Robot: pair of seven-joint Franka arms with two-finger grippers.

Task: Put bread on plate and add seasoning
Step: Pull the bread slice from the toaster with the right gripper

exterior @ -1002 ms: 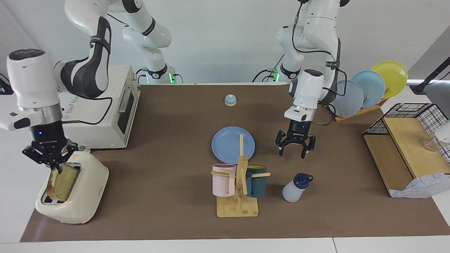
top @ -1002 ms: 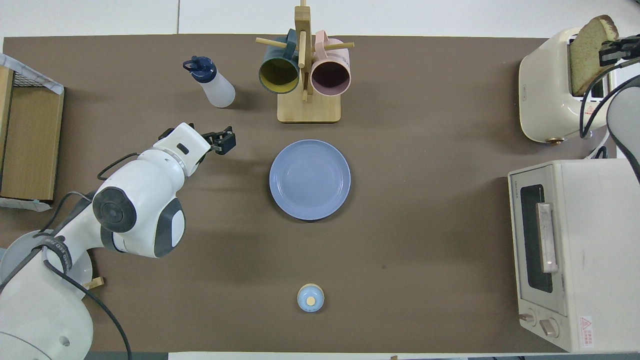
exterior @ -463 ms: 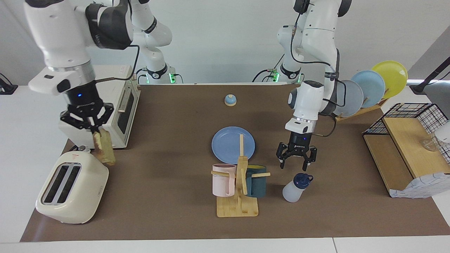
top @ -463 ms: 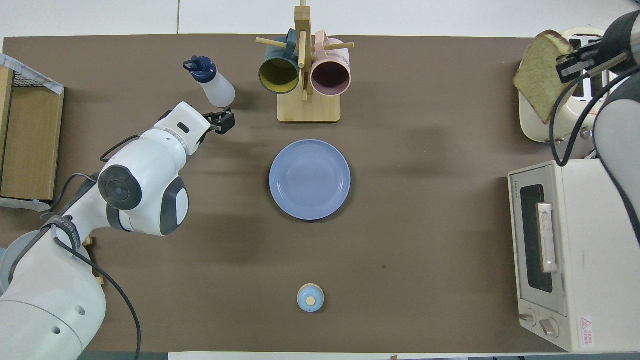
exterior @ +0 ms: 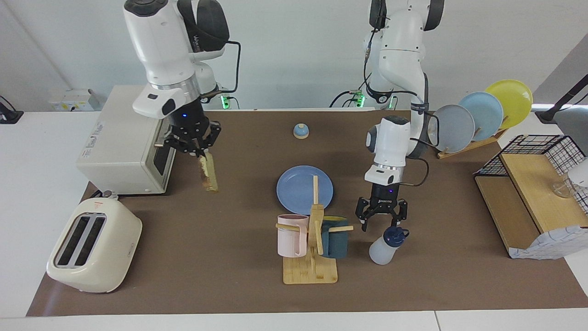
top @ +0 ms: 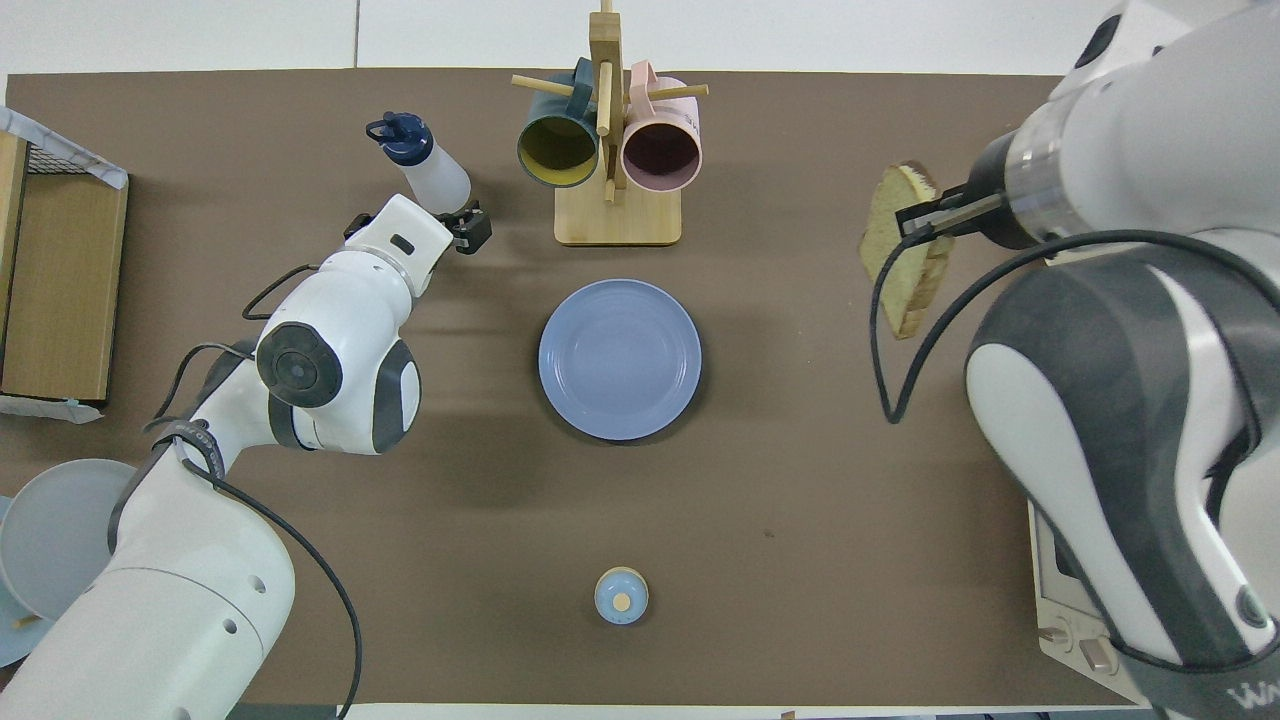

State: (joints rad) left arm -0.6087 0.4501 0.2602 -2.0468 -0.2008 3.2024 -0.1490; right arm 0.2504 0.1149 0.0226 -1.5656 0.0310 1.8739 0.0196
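Note:
The bread [exterior: 208, 173] hangs on edge from my right gripper [exterior: 196, 152], which is shut on its top crust, in the air over bare table between the toaster oven and the plate. It also shows in the overhead view [top: 903, 252] under that gripper [top: 918, 222]. The blue plate [exterior: 301, 187] lies flat at mid-table with nothing on it [top: 620, 360]. The seasoning bottle [exterior: 385, 247] stands beside the mug rack [top: 427, 168]. My left gripper [exterior: 380, 224] is open, points down and hovers just beside the bottle.
A wooden mug rack [exterior: 310, 257] with a pink and a dark mug stands farther from the robots than the plate. A cream toaster [exterior: 94, 246] and toaster oven [exterior: 124, 142] stand at the right arm's end. A bell [exterior: 301, 131], plate rack [exterior: 477, 115] and wire shelf [exterior: 528, 193] also stand here.
My right gripper lifted the bread out of the toaster and carried it toward the plate. My left gripper moved down and closer to the seasoning bottle, staying open.

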